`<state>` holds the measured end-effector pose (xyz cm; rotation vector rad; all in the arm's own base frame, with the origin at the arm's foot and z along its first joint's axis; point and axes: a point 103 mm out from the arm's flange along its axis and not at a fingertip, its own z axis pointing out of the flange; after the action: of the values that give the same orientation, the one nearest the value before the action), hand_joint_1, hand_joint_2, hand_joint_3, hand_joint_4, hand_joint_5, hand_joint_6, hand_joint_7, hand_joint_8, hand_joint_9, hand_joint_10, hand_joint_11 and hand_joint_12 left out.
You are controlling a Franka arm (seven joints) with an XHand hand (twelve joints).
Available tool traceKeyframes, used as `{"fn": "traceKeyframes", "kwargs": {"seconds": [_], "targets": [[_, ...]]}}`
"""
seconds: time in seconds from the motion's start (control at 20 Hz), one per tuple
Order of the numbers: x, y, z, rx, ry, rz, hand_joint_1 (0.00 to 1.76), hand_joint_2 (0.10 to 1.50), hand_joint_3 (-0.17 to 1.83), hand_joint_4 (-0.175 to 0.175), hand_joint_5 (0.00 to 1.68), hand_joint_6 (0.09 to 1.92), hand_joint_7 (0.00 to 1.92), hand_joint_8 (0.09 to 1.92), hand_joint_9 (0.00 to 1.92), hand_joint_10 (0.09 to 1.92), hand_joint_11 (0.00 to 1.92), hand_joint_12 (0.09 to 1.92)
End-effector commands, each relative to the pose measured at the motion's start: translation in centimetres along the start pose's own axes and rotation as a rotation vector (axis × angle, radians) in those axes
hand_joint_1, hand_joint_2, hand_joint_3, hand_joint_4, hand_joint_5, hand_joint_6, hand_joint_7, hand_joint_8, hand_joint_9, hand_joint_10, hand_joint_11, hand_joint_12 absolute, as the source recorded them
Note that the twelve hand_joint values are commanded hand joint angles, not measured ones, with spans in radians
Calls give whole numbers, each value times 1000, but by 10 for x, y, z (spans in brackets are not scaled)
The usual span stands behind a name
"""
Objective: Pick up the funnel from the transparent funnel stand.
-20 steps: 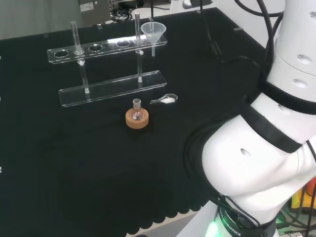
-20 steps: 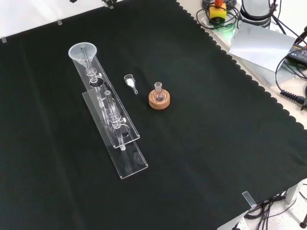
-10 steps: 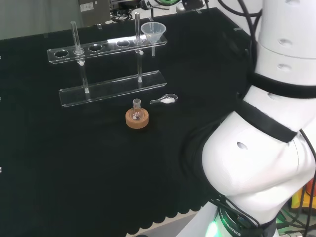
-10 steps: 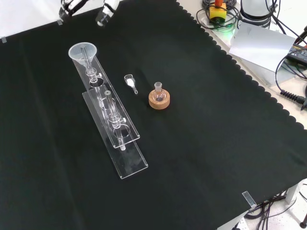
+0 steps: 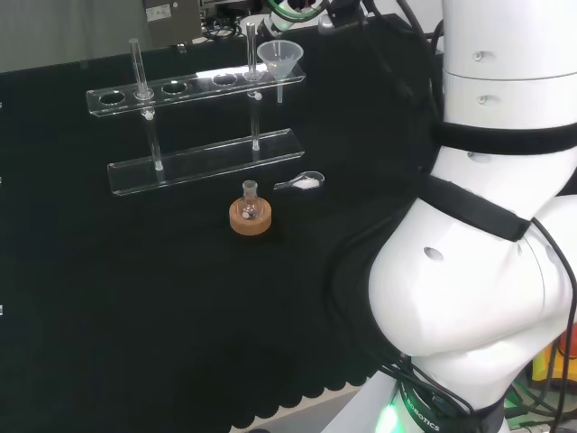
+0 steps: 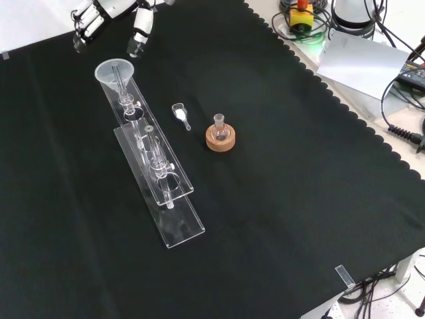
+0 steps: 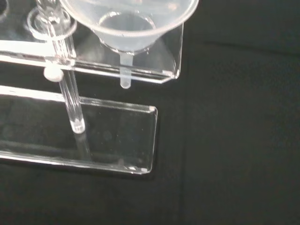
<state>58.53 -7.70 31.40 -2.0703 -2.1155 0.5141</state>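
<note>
At the front view's upper left, the hand, fingers relaxed and empty, hovers near the funnel, ungrasped in its stand.

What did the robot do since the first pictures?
The robot hand came in from the top of the front view and moved down toward the funnel, fingers open, holding nothing. The funnel stayed in its clear stand; the small flask on its cork ring and the scoop didn't move.

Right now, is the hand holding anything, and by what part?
Nothing. The hand hovers open beyond the funnel, which sits untouched in its stand.
</note>
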Motion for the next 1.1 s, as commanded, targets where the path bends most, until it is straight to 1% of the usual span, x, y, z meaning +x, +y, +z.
{"fn": "traceKeyframes", "kwargs": {"seconds": [0.05,0.3,0.6,0.65,0.8,0.9,1.1], "targets": [[-4,8,8,70,-45,-4,404,886,171,-16,138,87,9,605,210,704,16,1422],[1,15,14,108,-64,-18,478,845,154,-15,121,87,0,592,223,725,43,1436],[5,24,16,150,-96,-38,488,809,142,-13,97,87,0,575,229,744,67,1434],[4,26,16,157,-97,-45,489,803,140,-12,93,87,0,570,228,746,69,1433],[4,29,18,173,-94,-44,492,787,135,-11,83,87,0,544,224,756,74,1432],[4,31,19,205,-95,-47,494,778,132,1,49,87,0,511,215,764,77,1431],[3,34,23,212,-107,-59,502,768,130,19,3,87,0,414,222,792,100,1436]]}}
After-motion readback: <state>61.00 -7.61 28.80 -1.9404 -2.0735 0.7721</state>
